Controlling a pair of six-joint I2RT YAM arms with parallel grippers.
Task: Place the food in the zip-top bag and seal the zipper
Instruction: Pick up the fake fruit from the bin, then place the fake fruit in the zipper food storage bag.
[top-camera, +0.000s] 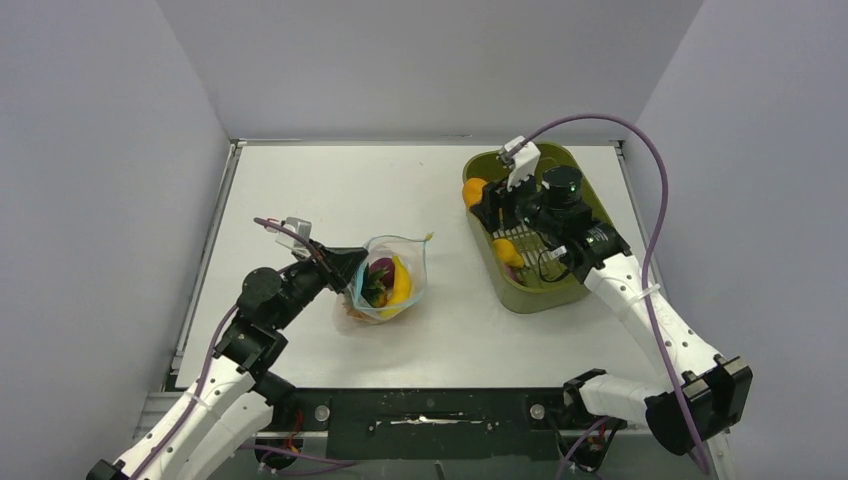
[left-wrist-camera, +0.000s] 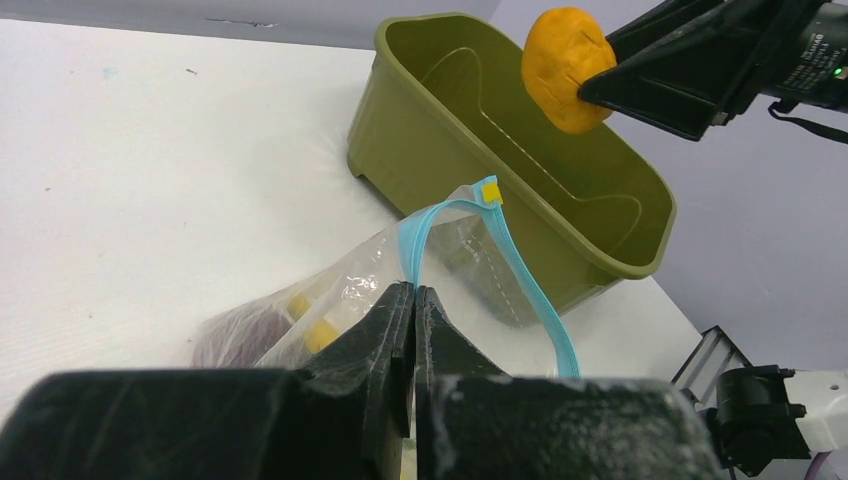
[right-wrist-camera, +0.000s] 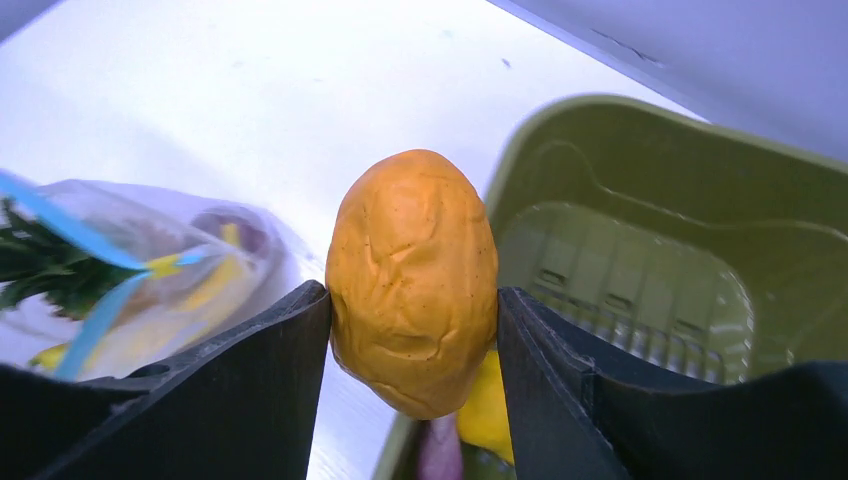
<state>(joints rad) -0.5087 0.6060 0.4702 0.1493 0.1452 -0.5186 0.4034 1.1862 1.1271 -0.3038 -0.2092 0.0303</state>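
1. Over the left rim of the olive basin (left-wrist-camera: 400, 130), the right gripper (right-wrist-camera: 412, 300) had its jaws partly spread and clamped on the yellow-orange piece (left-wrist-camera: 567, 68), one finger on each side.
2. That piece sat square between the fingertips, clear of the basin floor.
3. Another yellow piece (top-camera: 507, 252) and something pink-purple (right-wrist-camera: 440, 450) lay inside the basin below it.
4. The zip-top bag (left-wrist-camera: 470, 250) stood on the table (top-camera: 330, 190), well apart from the basin and to its left, mouth open.
5. The left gripper (left-wrist-camera: 413, 292) was fully closed, pinching the bag's rim on its near-left side, partway along the zipper (left-wrist-camera: 530, 290).
6. The zipper was unsealed and its two runs were spread apart. Its yellow slider tab (left-wrist-camera: 490, 192) sat at the far end.
7. Bag contents: banana (top-camera: 398, 283), purple piece (top-camera: 382, 268), green leafy top (right-wrist-camera: 40, 260).
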